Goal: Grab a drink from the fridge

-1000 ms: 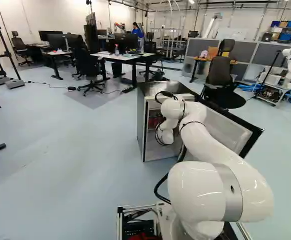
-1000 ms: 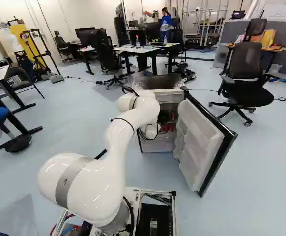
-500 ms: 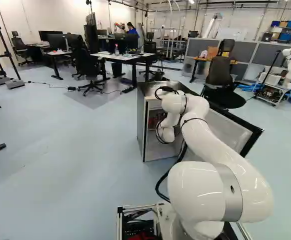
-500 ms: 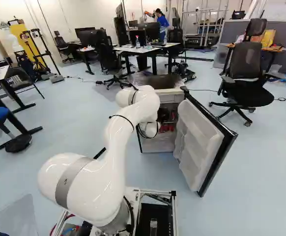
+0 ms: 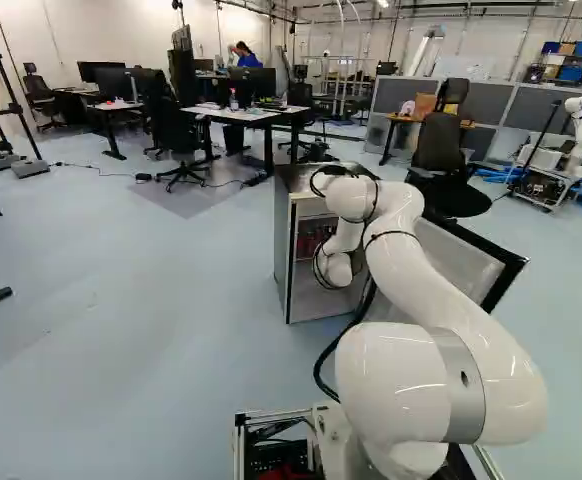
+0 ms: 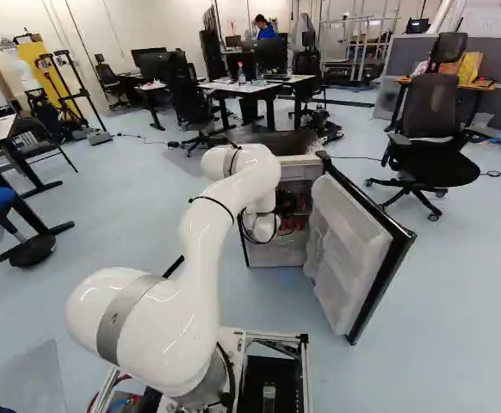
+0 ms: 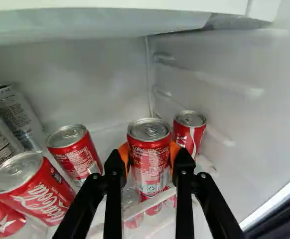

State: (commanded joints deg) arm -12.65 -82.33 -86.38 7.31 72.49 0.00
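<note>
Red-and-silver metal drink can (image 7: 149,149): located inside compact grey-sided fridge (image 5: 296,180) with white-lined, black-edged door (image 6: 345,237) swung open. Shares compartment with more red cans (image 7: 75,154) and silver printed containers (image 7: 18,117). Has a gap toward those; sits closer to small red can (image 7: 189,132) by white side wall (image 7: 234,104). Pinched upright between orange-padded black jaws.

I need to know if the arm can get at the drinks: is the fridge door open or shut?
Open. The fridge door stands swung out from the fridge, its white inner side showing in the right base view.
</note>
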